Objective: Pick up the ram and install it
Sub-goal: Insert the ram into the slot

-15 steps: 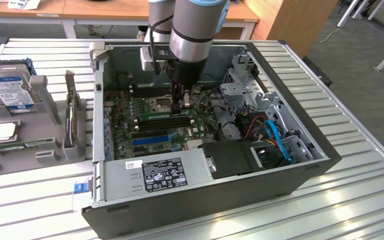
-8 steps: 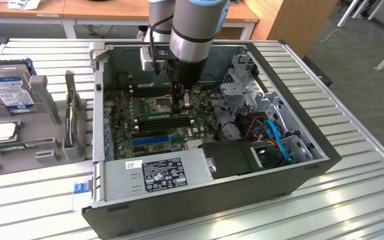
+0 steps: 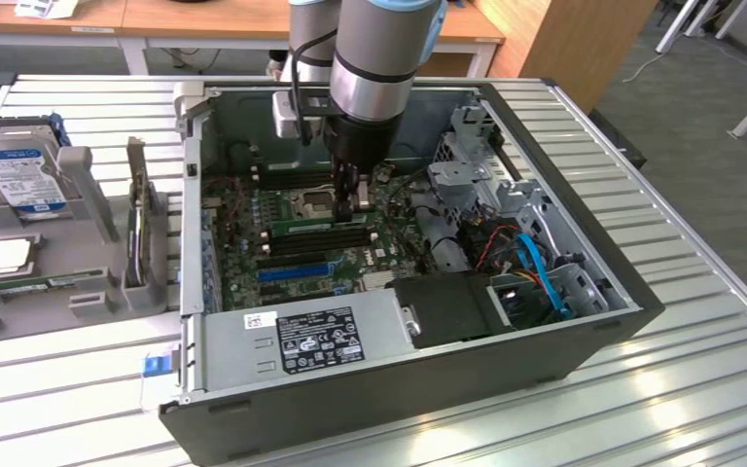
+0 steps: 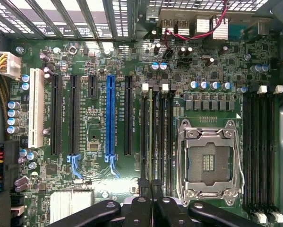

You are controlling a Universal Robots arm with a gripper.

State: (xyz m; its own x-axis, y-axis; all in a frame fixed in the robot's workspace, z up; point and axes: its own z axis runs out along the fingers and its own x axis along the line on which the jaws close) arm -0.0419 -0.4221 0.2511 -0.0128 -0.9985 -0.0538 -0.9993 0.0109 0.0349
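Wrist view: fingers point(image 4: 141, 203) pinched narrow on the slim green circuit-board ram point(image 4: 152, 137), edge-on among the black memory slots point(image 4: 163, 137) near the silver processor socket point(image 4: 208, 161); insertion in hand, seemingly needing even downward pressure.

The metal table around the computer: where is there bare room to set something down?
Bare slats lie on the table at the exterior view's right of the computer case, and along its camera-facing side. The parts holder crowds that view's left; the gripper hangs inside the case.

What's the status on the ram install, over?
Hand shut on the ram, down at the memory slots. Stick upright, along its slot. Processor socket alongside, apart.
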